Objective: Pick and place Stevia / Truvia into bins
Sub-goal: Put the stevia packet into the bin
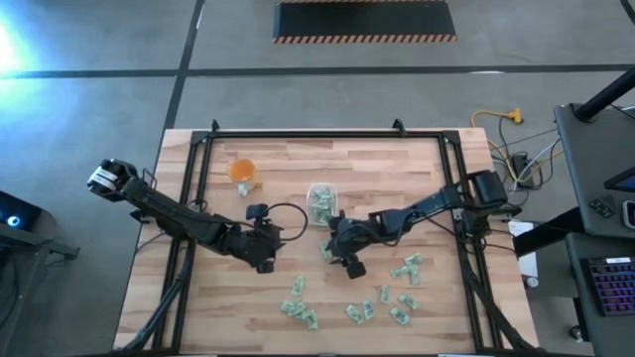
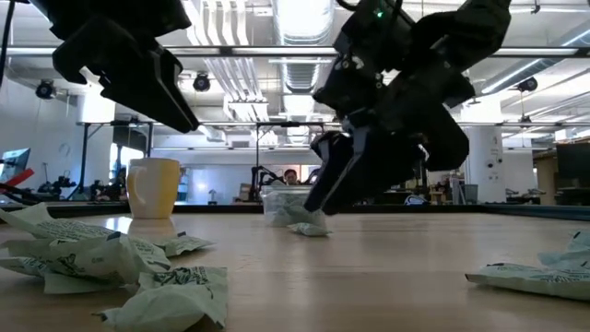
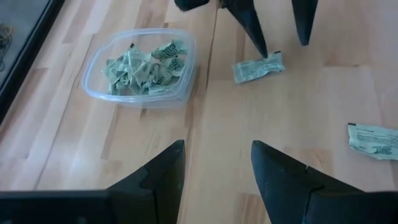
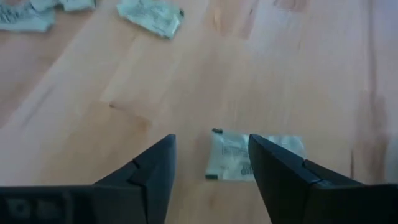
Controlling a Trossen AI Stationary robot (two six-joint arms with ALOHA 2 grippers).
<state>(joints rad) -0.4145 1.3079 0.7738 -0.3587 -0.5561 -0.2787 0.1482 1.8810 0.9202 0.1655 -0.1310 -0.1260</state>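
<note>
Centrally, the right end effector (image 4: 211, 165) hung open over a sachet (image 4: 252, 155) beside the bin (image 1: 319, 200); the left end effector (image 3: 217, 168) waited open nearby.

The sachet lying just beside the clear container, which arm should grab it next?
Right, probably. The right gripper hangs open directly over that sachet, one fingertip at its edge. The left gripper is also open but sits farther back, facing the container across bare table.
</note>
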